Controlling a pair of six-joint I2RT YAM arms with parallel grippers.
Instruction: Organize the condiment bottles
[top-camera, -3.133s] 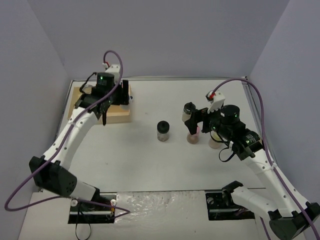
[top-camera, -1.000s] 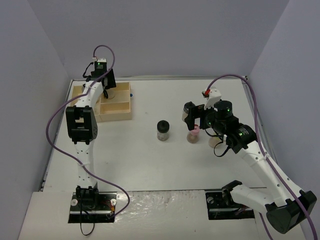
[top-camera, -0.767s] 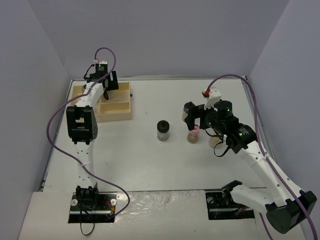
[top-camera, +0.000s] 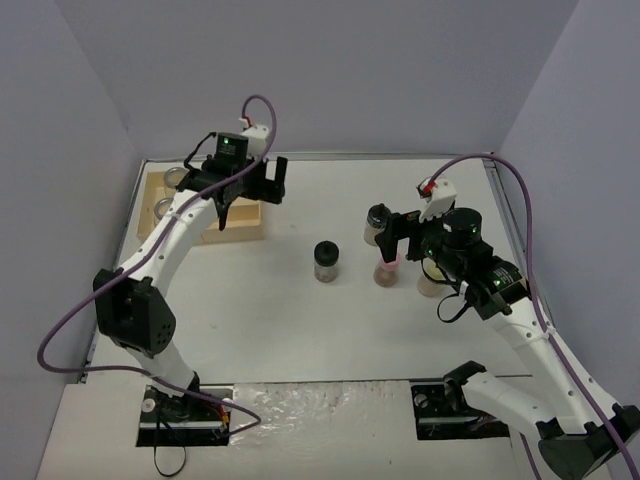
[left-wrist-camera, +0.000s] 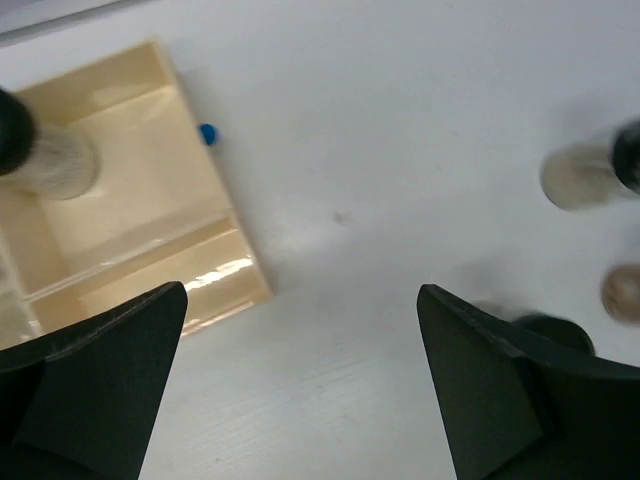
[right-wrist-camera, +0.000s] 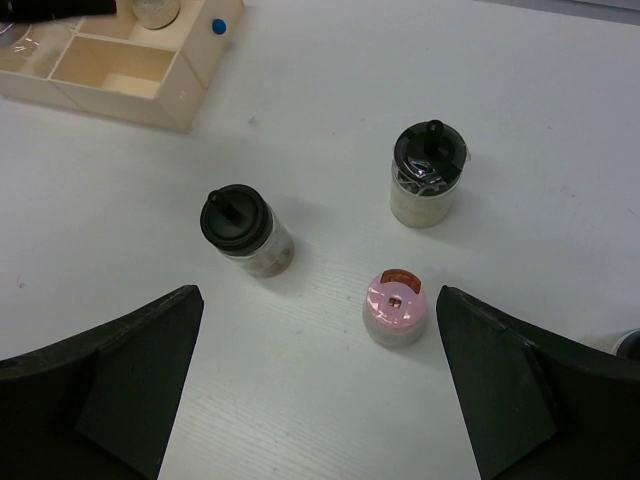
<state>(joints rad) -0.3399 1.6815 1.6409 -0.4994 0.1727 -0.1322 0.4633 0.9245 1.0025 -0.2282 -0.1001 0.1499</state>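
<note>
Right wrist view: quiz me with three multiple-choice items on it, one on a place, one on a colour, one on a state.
1. Where is the wooden tray in this view?
A. upper left
B. lower right
C. centre

2. What colour is the cap of the jar lowest in view, between the right fingers?
A. blue
B. pink
C. white

3. How do those fingers stand?
A. shut on a jar
B. shut on the tray
C. open, holding nothing

Answers:
1 A, its wall crosses the upper left corner.
2 B, the round top seen from above is pink.
3 C, both stand wide apart, gripping nothing.
</note>
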